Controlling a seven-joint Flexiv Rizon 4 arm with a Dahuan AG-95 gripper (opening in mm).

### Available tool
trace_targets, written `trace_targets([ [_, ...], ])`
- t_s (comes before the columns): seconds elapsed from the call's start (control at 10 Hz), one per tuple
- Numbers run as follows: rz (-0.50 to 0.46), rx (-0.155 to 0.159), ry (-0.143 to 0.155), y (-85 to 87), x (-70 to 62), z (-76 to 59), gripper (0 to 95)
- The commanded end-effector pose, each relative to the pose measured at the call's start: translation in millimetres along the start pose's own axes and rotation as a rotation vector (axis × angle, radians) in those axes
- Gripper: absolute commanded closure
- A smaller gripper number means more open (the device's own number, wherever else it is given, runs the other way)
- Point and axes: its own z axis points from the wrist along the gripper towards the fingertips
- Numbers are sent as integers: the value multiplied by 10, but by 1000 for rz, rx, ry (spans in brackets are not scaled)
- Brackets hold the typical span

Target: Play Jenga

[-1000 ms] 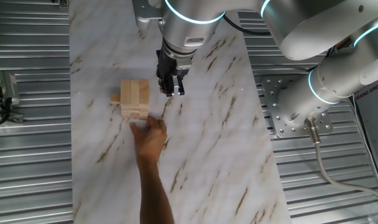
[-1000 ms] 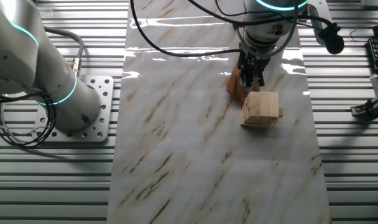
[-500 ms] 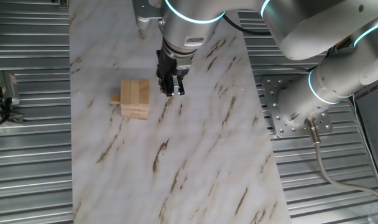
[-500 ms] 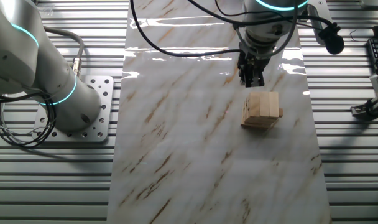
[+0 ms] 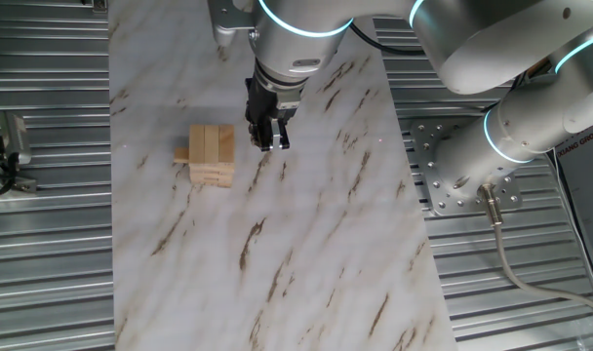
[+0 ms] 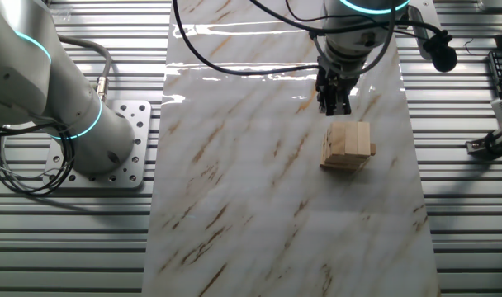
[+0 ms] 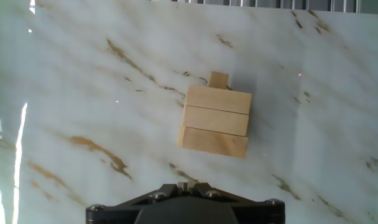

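Hand view shows the Jenga (image 7: 215, 121) mid-frame on the bench (image 7: 83, 93), one block poking out, while the pincer (image 5: 268, 136), seemingly nearly together, hangs beside it, probably to push next.

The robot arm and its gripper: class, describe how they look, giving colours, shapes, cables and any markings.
The arm is made of rounded, glossy white segments with glowing cyan rings at the joints. Its round base is bolted to a perforated metal plate. Black cables loop along it. The gripper is small and black with two narrow fingers. No markings are legible.
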Motion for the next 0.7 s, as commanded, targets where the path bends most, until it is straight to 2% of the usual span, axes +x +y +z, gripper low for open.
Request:
trace_targets([
  [0.1, 1, 1, -4, 1, 3, 0, 950],
  [0.7, 12, 2, -15, 2, 3, 0, 950],
])
